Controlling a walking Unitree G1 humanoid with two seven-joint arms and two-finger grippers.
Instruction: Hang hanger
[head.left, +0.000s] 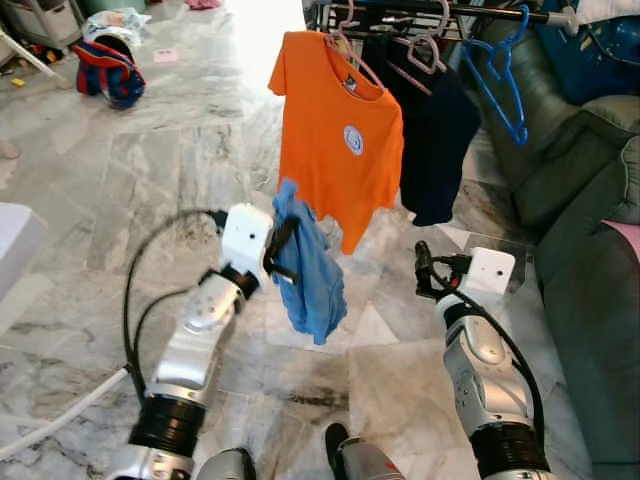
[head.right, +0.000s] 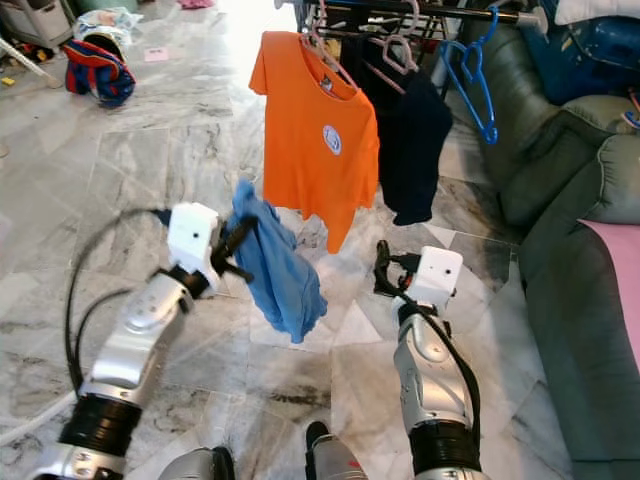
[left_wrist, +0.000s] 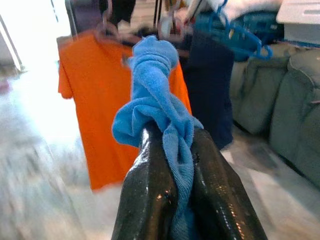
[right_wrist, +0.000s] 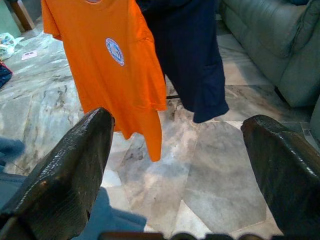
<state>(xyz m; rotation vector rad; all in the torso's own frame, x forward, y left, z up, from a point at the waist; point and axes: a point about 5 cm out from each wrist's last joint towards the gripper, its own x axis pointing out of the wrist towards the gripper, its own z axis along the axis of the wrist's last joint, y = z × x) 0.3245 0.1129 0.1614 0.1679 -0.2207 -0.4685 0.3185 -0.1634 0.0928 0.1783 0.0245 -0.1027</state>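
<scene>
Left eye view: left gripper (head.left: 283, 250) is clamping a bunched blue garment (head.left: 308, 270), which is hanging limp below the fingers, near and just left of the orange t-shirt (head.left: 340, 135). The rack rail (head.left: 440, 12) is sitting far and high, carrying the orange shirt, a dark navy shirt (head.left: 435, 140) and an empty blue hanger (head.left: 505, 75) at the right end. Right gripper (head.left: 425, 272) is hovering low on the right, holding nothing.

Right eye view: same layout. I can't make out any hanger inside the blue garment, so I can't confirm there is a hook to hang. The grey sofa (head.right: 590, 180) is crowding the right side of the rack.

Left wrist view: fingers (left_wrist: 145, 195) are pressing together on a twisted rope of blue cloth, and the wad is blocking part of the orange shirt. Risk: the grip is on loose fabric, so it could slide out during the lift.

Right wrist view: fingers (right_wrist: 70, 165) are standing wide apart, looking at the orange and navy shirts over the marble floor (right_wrist: 210, 175).

Failure modes, as I'm judging them:
- cloth slipping to the floor, because only a thin twist is pinched
- swinging the bundle into the orange shirt and knocking its hanger off the rail
- right arm snagging the navy shirt if it is brought up to help
</scene>
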